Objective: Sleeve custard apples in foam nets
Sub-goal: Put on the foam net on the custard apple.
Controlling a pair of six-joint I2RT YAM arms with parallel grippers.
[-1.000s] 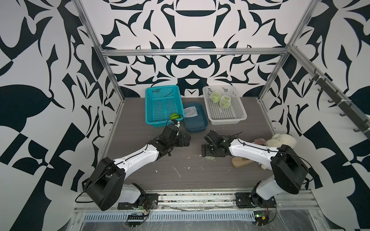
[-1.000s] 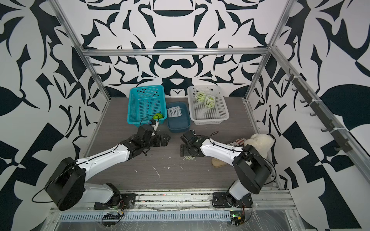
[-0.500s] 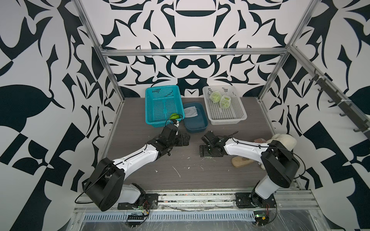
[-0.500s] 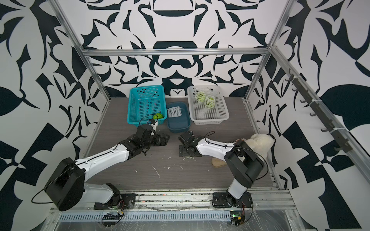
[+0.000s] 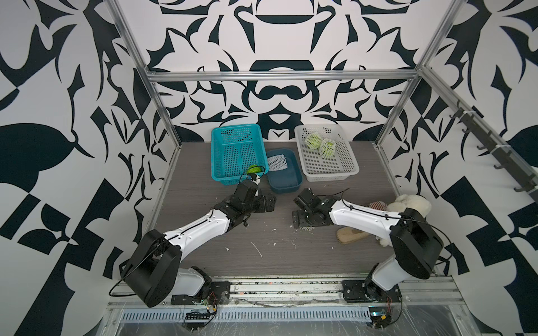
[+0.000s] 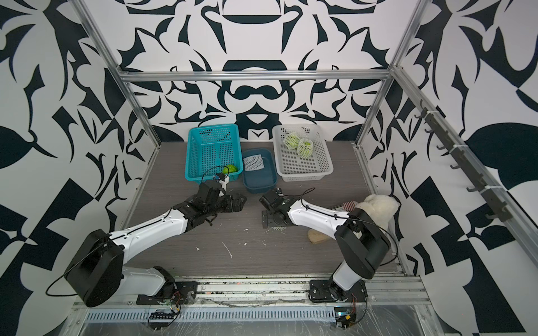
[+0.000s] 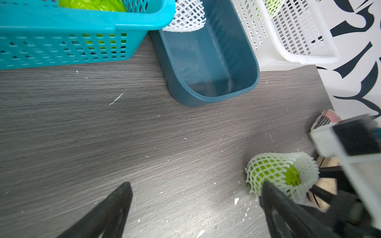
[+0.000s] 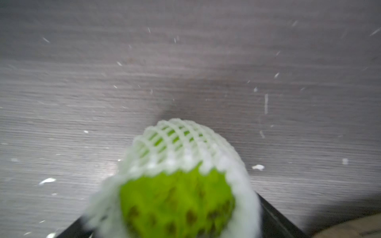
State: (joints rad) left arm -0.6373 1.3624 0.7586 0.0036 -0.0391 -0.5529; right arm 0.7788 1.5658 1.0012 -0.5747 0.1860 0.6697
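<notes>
Change, right arm: over the last second the right gripper (image 5: 301, 209) has spread its jaws. They now stand wide on either side of the sleeved custard apple (image 7: 276, 175), a bright green bumpy fruit wrapped in a white foam mesh tube. It lies on the grey wood-grain table (image 5: 262, 261), near the centre.
Change, left arm: none seen. The left gripper (image 7: 195, 212) hovers just left of that fruit, jaws wide and empty.
Reading: sleeving of this fruit looks finished and the hold seems let go. Judged next step: carry it to the white perforated plastic basket (image 5: 332, 175) at far right.
Done: two netted custard apples (image 5: 313, 141) lie side by side in the far end of that basket.
Left to do: one bare custard apple (image 5: 253, 168) sits in the near right corner of the teal perforated basket (image 5: 217, 157). One flat foam net (image 5: 278, 163) lies at the far end of the dark blue tray (image 5: 286, 189) between the two baskets.
Hidden: in both top views the right gripper covers the sleeved fruit, and only a fringe of mesh shows at its near side.
Unclear: the right wrist view is blurred and the finger ends are cut off, so I cannot tell whether the pads touch the mesh.
Partly covered: the cream plush toy (image 5: 410, 203) and a tan flat thing (image 5: 349, 235) lie partly under the right arm, by the right edge.
</notes>
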